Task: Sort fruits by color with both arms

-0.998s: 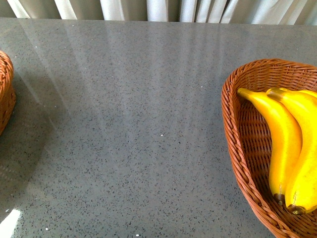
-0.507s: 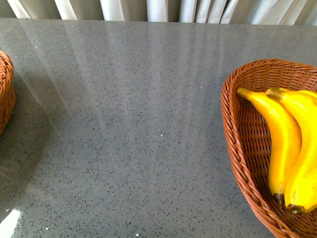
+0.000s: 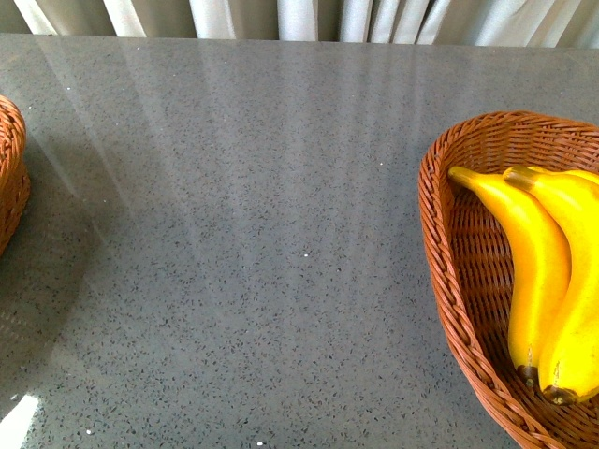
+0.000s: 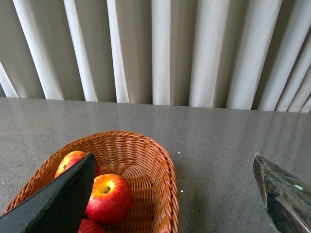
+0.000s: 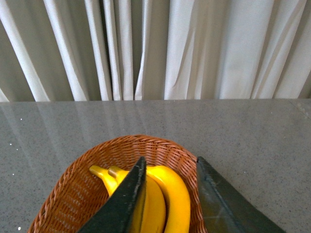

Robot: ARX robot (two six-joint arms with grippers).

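Three yellow bananas (image 3: 540, 267) lie side by side in a wicker basket (image 3: 436, 245) at the table's right edge; neither arm shows in the front view. In the right wrist view my right gripper (image 5: 171, 160) hangs open above the same bananas (image 5: 176, 193) and touches none. In the left wrist view my left gripper (image 4: 174, 158) is open wide over the rim of another wicker basket (image 4: 164, 189). A red apple (image 4: 110, 198) with a yellow top lies in that basket. A second apple (image 4: 68, 159) is partly hidden behind one finger (image 4: 63, 199), and more red shows below.
Only the rim of the left basket (image 3: 11, 178) shows at the front view's left edge. Grey speckled tabletop (image 3: 262, 234) stretches between the two baskets. White curtains (image 4: 170, 48) hang behind the table's far edge.
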